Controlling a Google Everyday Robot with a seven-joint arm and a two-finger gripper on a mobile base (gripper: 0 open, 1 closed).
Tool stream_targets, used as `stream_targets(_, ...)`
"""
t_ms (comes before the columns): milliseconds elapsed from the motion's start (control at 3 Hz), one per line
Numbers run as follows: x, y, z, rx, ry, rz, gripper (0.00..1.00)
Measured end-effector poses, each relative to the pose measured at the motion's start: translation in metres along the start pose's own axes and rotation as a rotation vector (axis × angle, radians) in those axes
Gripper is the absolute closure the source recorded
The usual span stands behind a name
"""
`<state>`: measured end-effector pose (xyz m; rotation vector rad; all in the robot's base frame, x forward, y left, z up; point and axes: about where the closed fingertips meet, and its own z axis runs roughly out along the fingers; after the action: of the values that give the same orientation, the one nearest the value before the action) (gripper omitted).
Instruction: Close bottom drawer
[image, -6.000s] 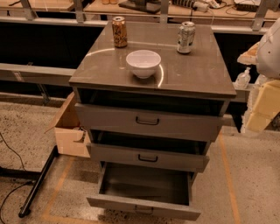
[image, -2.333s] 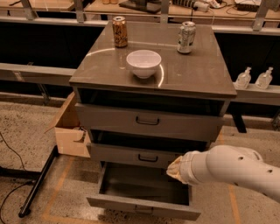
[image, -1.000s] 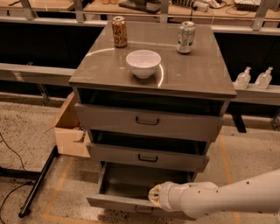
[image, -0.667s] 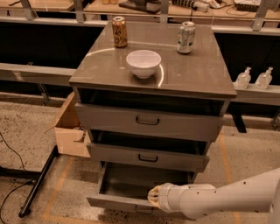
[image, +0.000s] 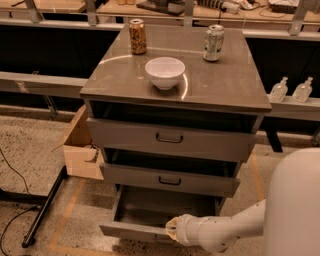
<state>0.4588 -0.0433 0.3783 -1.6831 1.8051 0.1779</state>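
Note:
The bottom drawer (image: 135, 231) is the lowest grey drawer of the cabinet and stands pulled out, its dark inside showing. My white arm reaches in from the lower right. The gripper (image: 172, 230) is at the drawer's front panel near its middle, touching or just in front of it. The drawer's handle is partly hidden behind the gripper. The middle drawer (image: 170, 180) and the top drawer (image: 170, 140) sit slightly out above it.
On the cabinet top (image: 225, 85) stand a white bowl (image: 164, 72), a brown can (image: 137, 36) and a silver can (image: 214, 43). A cardboard box (image: 80, 150) sits left of the cabinet. A black pole (image: 45, 205) lies on the floor. Two bottles (image: 291, 90) stand on a right shelf.
My arm swung in from the right, dropped from about the cabinet top's height to the bottom drawer's front panel, and has stayed there. The drawer looks about as far out as before.

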Motion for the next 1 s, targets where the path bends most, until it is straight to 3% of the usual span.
stream_targets(667,0.008,0.030,0.057,-0.020,-0.052,-0.009,1.00)
stream_targets(1000,0.009,0.045,0.090,-0.032,-0.098,0.020,1.00)
